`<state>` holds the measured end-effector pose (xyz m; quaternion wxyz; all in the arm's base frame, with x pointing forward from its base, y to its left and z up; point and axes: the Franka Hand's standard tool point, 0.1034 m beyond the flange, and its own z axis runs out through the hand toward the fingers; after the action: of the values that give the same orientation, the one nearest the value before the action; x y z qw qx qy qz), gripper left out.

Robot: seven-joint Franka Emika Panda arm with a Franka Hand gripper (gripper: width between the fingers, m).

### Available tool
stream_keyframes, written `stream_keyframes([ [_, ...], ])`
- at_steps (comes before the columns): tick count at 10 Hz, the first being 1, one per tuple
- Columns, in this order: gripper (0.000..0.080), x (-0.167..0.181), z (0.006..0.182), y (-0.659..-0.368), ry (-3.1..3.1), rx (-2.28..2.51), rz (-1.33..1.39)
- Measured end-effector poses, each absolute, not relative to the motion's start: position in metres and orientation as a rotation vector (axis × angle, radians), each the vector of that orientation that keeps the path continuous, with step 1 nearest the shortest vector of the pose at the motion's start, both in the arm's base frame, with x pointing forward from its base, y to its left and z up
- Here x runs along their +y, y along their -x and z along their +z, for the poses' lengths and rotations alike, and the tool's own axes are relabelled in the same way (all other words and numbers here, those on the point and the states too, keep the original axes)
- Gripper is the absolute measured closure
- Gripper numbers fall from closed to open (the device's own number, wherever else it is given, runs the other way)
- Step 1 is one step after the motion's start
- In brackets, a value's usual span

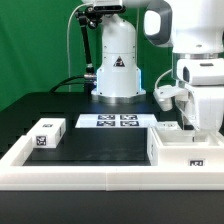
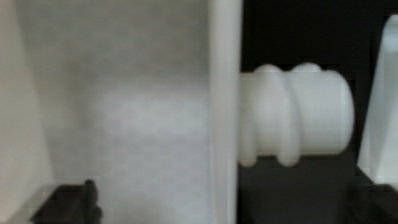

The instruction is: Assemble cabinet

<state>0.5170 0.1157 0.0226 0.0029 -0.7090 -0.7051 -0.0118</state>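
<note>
1. Found the cabinet point(image 1: 178, 150) on the table point(image 1: 100, 145), near right.
2. Judged it stiff, light, smooth plastic (likely slippery); best pinched across a thin wall.
3. Saw the arm point(image 1: 200, 60) reaching steeply down, end effector point(image 1: 190, 123) low at the cabinet.
4. Found the gripper open, not clenched.

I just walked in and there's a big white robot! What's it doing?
The robot's gripper is down at a white box-shaped cabinet piece on the exterior view's right of the black table. It is open and not gripping anything. A small tagged block lies apart on the exterior view's left, and the marker board sits in the middle. The blurry wrist view shows a ribbed white knob beside a white panel.
</note>
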Motion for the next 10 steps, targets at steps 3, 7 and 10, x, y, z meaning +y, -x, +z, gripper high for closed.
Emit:
stream_keyframes([
  [3, 0.0012, 0.115, 0.022, -0.517, 2.224, -2.210, -0.036],
  [7, 0.0003, 0.115, 0.030, -0.515, 2.233, -2.210, -0.044],
  [10, 0.0003, 0.120, 0.055, -0.498, 2.282, -2.181, -0.056],
])
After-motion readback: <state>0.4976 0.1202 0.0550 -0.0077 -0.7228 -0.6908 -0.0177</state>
